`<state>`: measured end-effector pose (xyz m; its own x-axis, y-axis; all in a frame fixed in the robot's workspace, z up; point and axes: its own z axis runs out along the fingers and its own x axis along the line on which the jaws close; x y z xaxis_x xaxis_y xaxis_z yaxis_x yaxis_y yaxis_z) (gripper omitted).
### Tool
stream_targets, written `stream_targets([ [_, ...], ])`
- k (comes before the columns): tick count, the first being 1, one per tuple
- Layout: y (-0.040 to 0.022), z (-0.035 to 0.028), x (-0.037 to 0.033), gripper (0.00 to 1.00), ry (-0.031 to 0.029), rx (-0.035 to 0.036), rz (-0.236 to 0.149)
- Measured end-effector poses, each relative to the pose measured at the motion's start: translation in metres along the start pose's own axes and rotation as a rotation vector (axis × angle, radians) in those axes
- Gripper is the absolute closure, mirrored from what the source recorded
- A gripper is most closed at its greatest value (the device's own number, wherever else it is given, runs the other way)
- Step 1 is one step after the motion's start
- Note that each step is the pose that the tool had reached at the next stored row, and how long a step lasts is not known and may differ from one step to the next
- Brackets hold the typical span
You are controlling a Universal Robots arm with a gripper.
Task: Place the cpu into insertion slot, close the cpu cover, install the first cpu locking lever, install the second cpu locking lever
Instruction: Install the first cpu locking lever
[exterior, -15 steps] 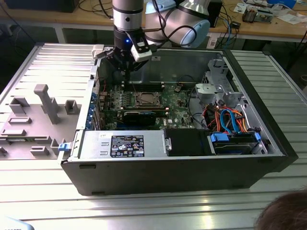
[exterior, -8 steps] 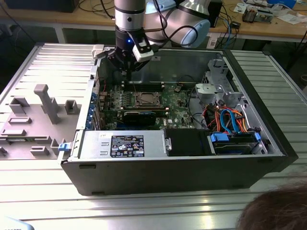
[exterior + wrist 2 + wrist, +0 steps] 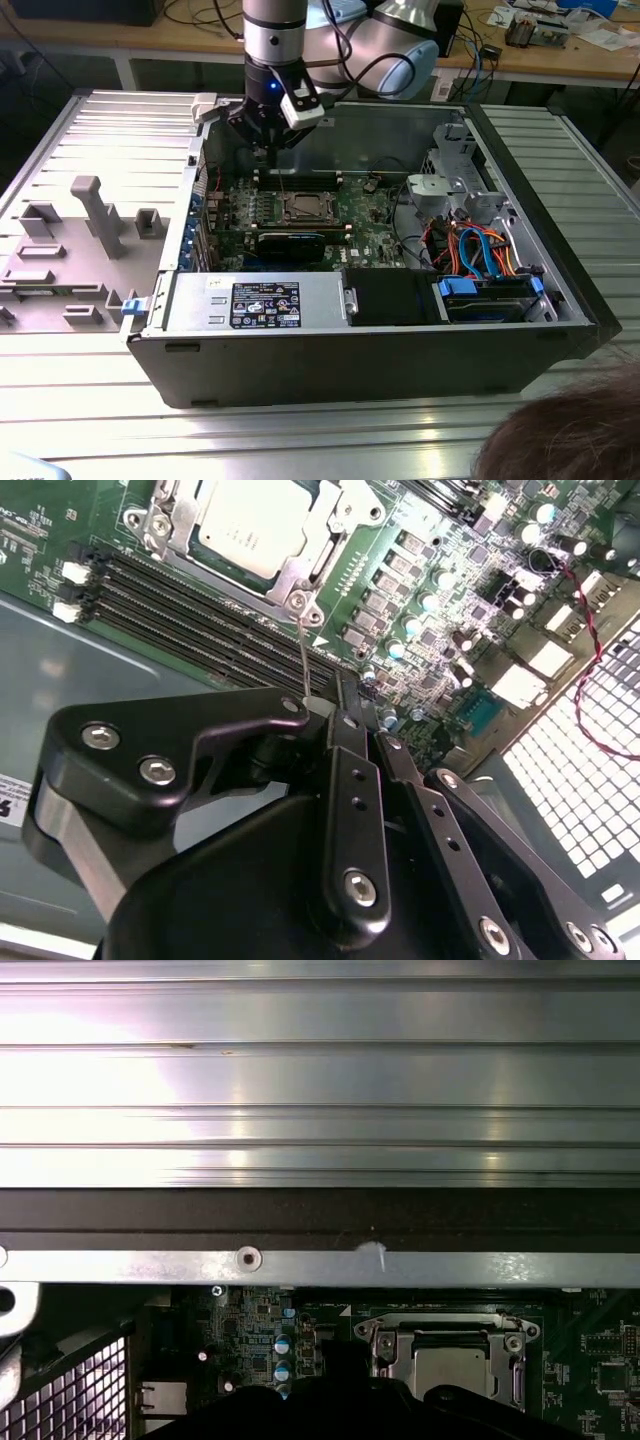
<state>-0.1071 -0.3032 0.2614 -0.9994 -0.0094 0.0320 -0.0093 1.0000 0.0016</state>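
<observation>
The black gripper (image 3: 264, 150) hangs inside the open grey computer case (image 3: 360, 350), above the green motherboard (image 3: 365, 215) near its rear edge. In the second wrist view its fingers (image 3: 350, 730) are drawn together just beside the upper end of a thin silver wire locking lever (image 3: 303, 655), which stands up from the socket corner. The flat square silver-grey cpu (image 3: 255, 525) sits in the socket, with the thin silver metal cpu cover (image 3: 300, 575) closed around it.

Ribbed metal table (image 3: 300, 440), loaded.
Open computer case (image 3: 350, 365) rests on it; grey fixture tray (image 3: 80, 250) lies just beside, exterior view's left.
</observation>
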Motion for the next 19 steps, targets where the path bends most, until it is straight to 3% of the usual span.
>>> stream_targets([
  [13, -0.0001, -0.0003, -0.0098, 0.89, 0.0, 0.0, 0.0],
  [19, -0.0001, -0.0005, -0.0177, 0.89, 0.0, 0.0, 0.0],
])
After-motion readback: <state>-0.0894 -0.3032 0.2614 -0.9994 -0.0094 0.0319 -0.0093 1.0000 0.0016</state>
